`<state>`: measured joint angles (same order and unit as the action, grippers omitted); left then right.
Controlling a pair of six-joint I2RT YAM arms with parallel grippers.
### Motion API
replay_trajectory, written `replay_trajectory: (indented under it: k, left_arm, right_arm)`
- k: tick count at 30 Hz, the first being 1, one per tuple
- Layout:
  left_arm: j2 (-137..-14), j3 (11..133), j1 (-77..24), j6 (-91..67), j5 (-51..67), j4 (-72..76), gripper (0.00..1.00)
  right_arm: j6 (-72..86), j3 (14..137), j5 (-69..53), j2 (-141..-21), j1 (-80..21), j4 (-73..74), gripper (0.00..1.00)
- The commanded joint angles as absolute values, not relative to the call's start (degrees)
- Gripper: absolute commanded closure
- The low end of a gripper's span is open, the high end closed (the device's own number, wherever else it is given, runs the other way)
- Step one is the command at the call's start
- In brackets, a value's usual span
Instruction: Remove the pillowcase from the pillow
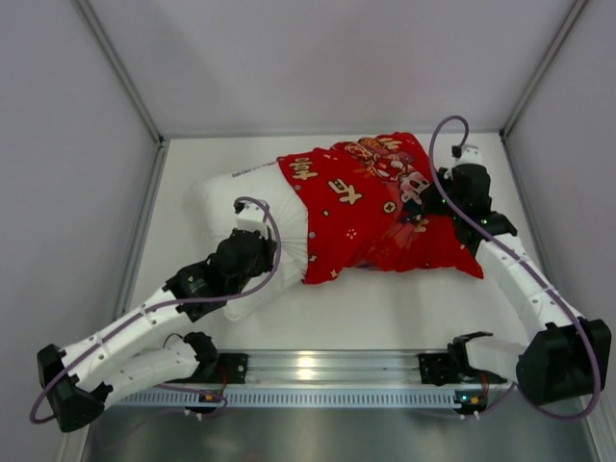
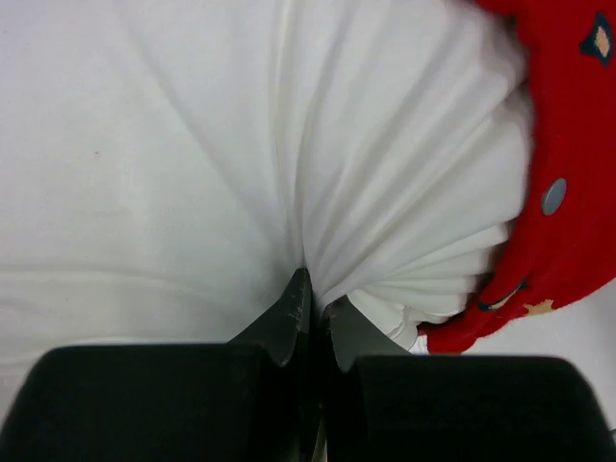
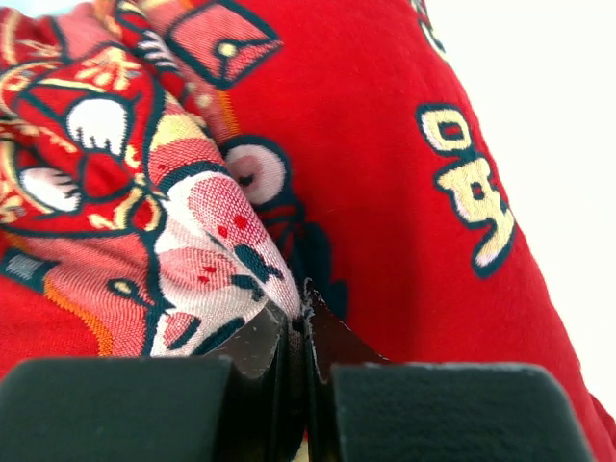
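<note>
Two arms reach over the white surface (image 1: 385, 308), past a metal rail (image 1: 318, 366) along its near edge. The pillow (image 1: 226, 192) lies across the middle, its right half inside the red pillowcase (image 1: 375, 207). The left tool (image 2: 313, 289) is clamped on a gather of bare white pillow. The right tool (image 3: 300, 298) is closed on a printed pillowcase fold. Only the wrist views show these pinches, since the top view hides both fingertips.
</note>
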<state>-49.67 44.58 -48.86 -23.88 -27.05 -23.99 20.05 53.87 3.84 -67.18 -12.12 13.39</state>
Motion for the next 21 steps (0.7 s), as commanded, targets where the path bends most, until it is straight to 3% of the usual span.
replay_trajectory:
  k: [1, 9, 10, 11, 12, 14, 18, 21]
  left_arm:
    - [-44.6, 45.6, -47.2, -26.3, -41.5, -28.7, 1.0]
    - [-45.6, 45.7, -47.2, -25.7, -39.3, -28.1, 1.0]
    - [-45.8, 45.5, -47.2, -25.0, -38.2, -27.4, 1.0]
    - [-45.9, 45.5, -47.2, -24.6, -37.8, -27.1, 1.0]
    - [-46.1, 45.5, -47.1, -24.4, -37.5, -26.7, 1.0]
    - [-46.3, 45.9, -47.2, -23.8, -36.9, -26.4, 1.0]
    - [-47.5, 47.0, -47.2, -23.4, -36.7, -26.4, 1.0]
    - [-47.7, 48.7, -47.2, -22.7, -36.6, -26.4, 1.0]
  right_arm:
    - [19.6, 51.1, 12.9, -66.3, -3.8, 16.8, 1.0]
    - [20.6, 50.3, 4.2, -63.6, -4.8, 14.0, 0.99]
    - [20.3, 50.4, 3.0, -61.5, -5.6, 13.6, 0.9]
    - [19.9, 50.9, 0.9, -60.2, -6.1, 13.5, 0.59]
    - [19.7, 51.9, 0.4, -58.8, -6.6, 13.8, 0.46]
    - [19.7, 53.2, 0.4, -54.8, -8.1, 15.8, 0.31]
    - [20.4, 54.2, -1.1, -47.5, -10.5, 19.1, 0.24]
    - [21.0, 51.3, -2.4, -42.2, -14.0, 20.8, 0.33]
